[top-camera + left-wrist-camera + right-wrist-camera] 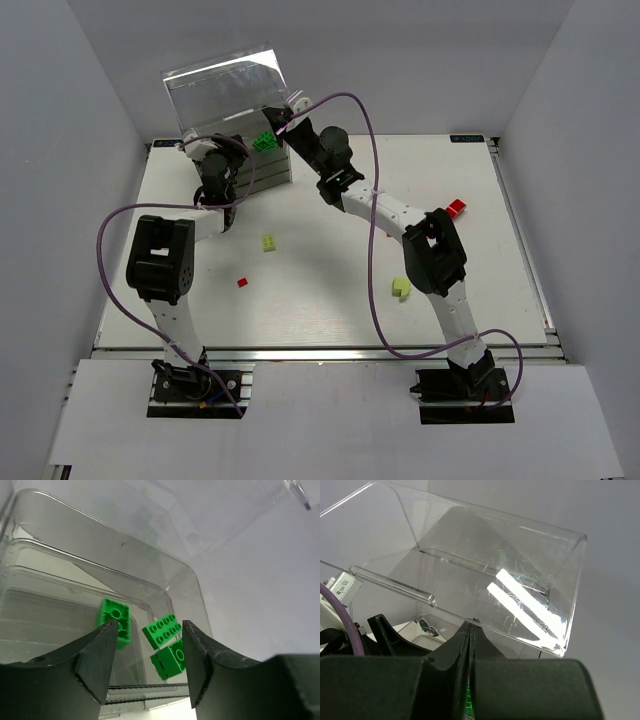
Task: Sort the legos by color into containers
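1. Three green legos (pixel 162 630) lie in the open top tier (pixel 75 595) of the clear cabinet (pixel 262 172), just past the left gripper's tips. One sits by its left finger. Two lie close together, nearer its right finger.
2. The left gripper (pixel 149 630) is spread wide and holds nothing, pointing into that tier.
3. The right gripper (pixel 470 627) has its fingers pressed together with nothing between them. Its tips touch the lower rim of the raised clear lid (pixel 485 565), which slopes up and away from them.
4. On the table (pixel 330 320), behind both grippers toward the arm bases, lie a yellow-green lego (pixel 269 242) and a red lego (pixel 242 282).
5. Well apart, out to the right gripper's right, lie a second yellow-green lego (pixel 401 288) and a second red lego (pixel 456 208).
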Tool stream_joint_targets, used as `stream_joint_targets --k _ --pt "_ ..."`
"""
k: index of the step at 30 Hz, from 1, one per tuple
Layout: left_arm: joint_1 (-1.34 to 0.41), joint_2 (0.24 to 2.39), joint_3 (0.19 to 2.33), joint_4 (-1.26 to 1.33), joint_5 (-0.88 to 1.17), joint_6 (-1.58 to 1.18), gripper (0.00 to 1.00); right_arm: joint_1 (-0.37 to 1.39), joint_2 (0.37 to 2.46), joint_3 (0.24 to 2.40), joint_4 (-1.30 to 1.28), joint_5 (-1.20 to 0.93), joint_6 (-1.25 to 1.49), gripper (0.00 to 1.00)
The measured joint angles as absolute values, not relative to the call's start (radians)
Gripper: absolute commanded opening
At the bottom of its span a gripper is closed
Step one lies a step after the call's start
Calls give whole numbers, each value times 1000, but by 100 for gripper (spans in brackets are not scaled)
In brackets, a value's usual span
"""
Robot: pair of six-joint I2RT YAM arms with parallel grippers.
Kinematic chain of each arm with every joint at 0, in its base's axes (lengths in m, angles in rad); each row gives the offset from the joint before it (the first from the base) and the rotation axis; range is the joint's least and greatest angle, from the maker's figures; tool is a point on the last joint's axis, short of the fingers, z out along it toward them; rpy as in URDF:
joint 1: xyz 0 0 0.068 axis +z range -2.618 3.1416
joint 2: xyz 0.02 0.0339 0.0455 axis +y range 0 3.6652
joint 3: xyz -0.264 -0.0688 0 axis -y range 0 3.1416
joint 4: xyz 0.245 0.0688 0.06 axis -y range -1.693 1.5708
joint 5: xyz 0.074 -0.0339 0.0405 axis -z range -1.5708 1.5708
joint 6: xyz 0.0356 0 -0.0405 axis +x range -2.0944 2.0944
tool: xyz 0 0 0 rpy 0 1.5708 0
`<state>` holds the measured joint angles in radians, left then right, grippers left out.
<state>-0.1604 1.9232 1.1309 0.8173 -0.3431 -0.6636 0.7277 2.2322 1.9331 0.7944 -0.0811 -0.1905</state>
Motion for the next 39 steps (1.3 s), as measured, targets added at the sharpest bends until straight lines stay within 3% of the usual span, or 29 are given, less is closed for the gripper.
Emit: stream_joint_targets --k 3,6,9,10,13,14,19,27,36,39 --pt "-160 1917 1131 812 -319 -662 65 728 2232 1933 794 -81 -191 0" --pt "-160 1898 1120 813 -289 -662 59 728 2232 1933 793 -78 -191 0" --pt "-160 1847 1074 823 -249 -667 35 728 2232 1932 793 -76 -191 0" --pt "-160 1825 1056 830 -228 -669 22 728 2232 1931 793 -74 -191 0" --pt "-160 1761 999 847 -162 -673 6 728 2232 1919 794 -73 -191 0" --pt "-160 1736 976 846 -139 -678 5 728 2232 1916 793 -73 -191 0" --pt "-160 1630 852 842 -28 -695 7 728 2231 1897 794 -74 -191 0" --pt "-160 1509 593 858 84 -726 32 728 2231 1858 786 -75 -195 0" --pt "-160 1511 463 929 135 -776 34 728 2231 1812 787 -74 -211 0" --pt "-156 1511 426 959 159 -804 41 728 2231 1792 786 -74 -218 0"
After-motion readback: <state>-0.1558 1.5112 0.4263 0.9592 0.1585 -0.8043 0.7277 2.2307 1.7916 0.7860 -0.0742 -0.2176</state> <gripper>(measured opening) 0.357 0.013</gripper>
